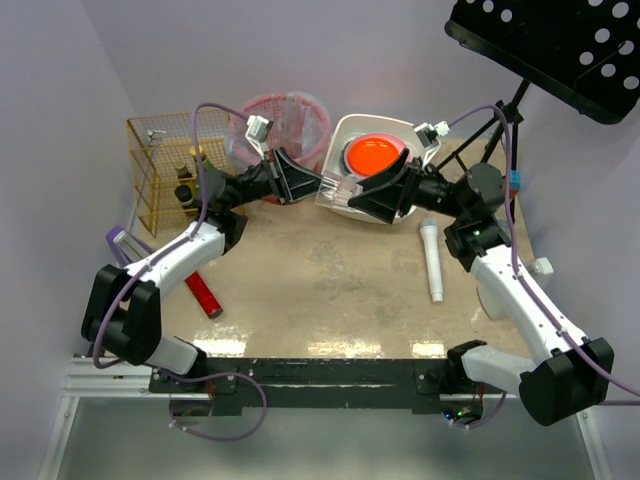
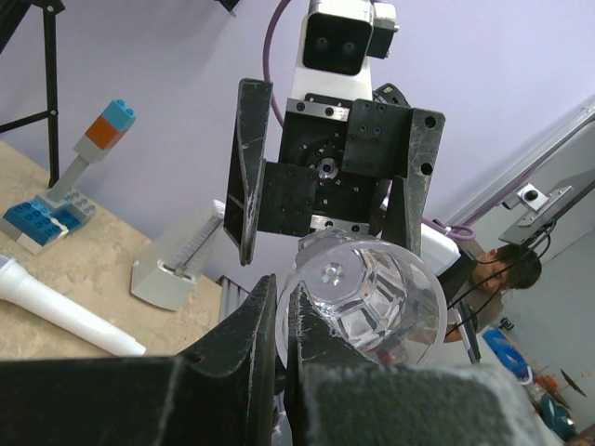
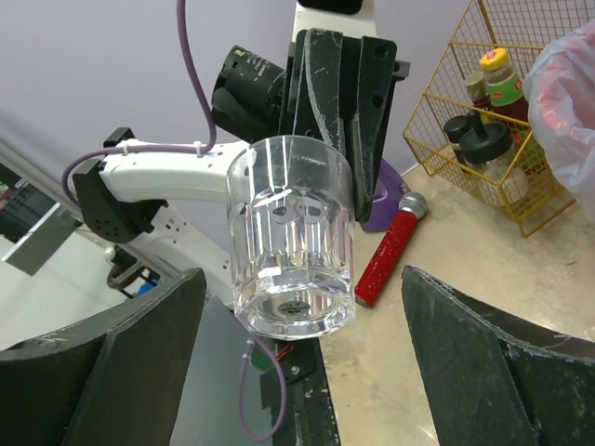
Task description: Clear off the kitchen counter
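Observation:
A clear faceted glass (image 1: 335, 187) hangs in the air above the back of the beige kitchen counter (image 1: 330, 285). My left gripper (image 1: 308, 185) is shut on the glass's rim and holds it sideways; in the left wrist view its fingers (image 2: 265, 321) pinch the wall of the glass (image 2: 372, 297). My right gripper (image 1: 375, 195) is open, one jaw on each side of the glass and apart from it. In the right wrist view the glass (image 3: 293, 237) sits between the wide-open fingers (image 3: 153, 325).
A white tub (image 1: 392, 130) holding an orange plate stands at the back. A pink-lined bin (image 1: 285, 120) and a wire basket (image 1: 160, 160) of bottles stand back left. A red stick (image 1: 204, 294), a white stick (image 1: 432, 258) and a purple item (image 1: 118, 240) lie on the counter.

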You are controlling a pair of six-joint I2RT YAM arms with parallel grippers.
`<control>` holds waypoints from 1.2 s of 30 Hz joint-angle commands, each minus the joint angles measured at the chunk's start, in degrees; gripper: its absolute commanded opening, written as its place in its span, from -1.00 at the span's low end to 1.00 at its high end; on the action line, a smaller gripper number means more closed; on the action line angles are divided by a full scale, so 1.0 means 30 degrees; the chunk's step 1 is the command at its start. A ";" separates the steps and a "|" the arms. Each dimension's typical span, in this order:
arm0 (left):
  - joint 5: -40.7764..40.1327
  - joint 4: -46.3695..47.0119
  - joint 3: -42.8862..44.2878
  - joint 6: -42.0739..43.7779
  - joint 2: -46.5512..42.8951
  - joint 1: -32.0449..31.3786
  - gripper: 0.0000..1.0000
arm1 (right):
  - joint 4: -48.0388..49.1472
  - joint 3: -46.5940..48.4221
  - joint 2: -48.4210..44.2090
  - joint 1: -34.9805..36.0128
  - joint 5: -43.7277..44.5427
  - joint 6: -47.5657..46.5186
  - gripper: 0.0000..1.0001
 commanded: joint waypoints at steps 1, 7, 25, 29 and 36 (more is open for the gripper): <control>-0.0243 0.1741 0.1420 0.0237 0.0246 -0.0398 -1.00 | 0.1283 -0.0186 -0.0167 0.0059 -0.0604 0.0851 0.80; -0.0302 0.2238 0.1568 0.0178 0.0744 -0.0808 -1.00 | 0.1956 -0.0391 -0.0225 0.0118 -0.0808 0.1291 0.60; -0.1149 0.2271 0.0224 0.0440 0.0805 -0.0518 0.01 | 0.1874 -0.0306 -0.0401 0.0089 -0.0022 0.1236 -1.00; -0.1444 0.1071 -0.1357 0.1113 -0.0131 0.0478 0.32 | -0.1022 0.1420 -0.0402 -0.0058 0.1851 -0.0784 -1.00; -0.2408 -0.6883 -0.3383 0.5996 -0.3440 0.1916 0.40 | -0.7725 0.5900 0.1060 -0.0146 0.6887 -0.4971 -1.00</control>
